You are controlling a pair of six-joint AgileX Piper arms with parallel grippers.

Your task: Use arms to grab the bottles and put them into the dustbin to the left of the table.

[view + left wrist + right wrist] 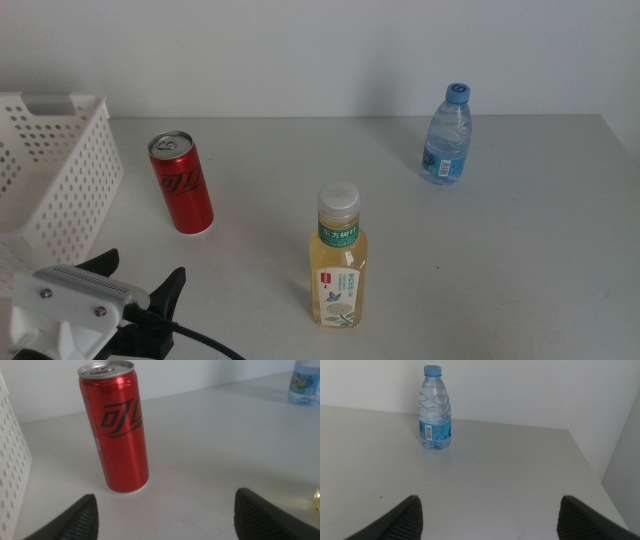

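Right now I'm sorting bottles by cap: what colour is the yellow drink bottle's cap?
White cap, clearest in the middle view.

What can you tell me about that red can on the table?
The red can is a tall, slim drink can of shiny metal, with black lettering down its side and a silver top whose pull tab looks unopened. It stands upright on the grey table, beside the white perforated basket but apart from it. Nothing touches it; the left tool is open, pointed at it, short of contact.

Basket [60, 170] far left — can [182, 184] beside it, both bottles rightward.
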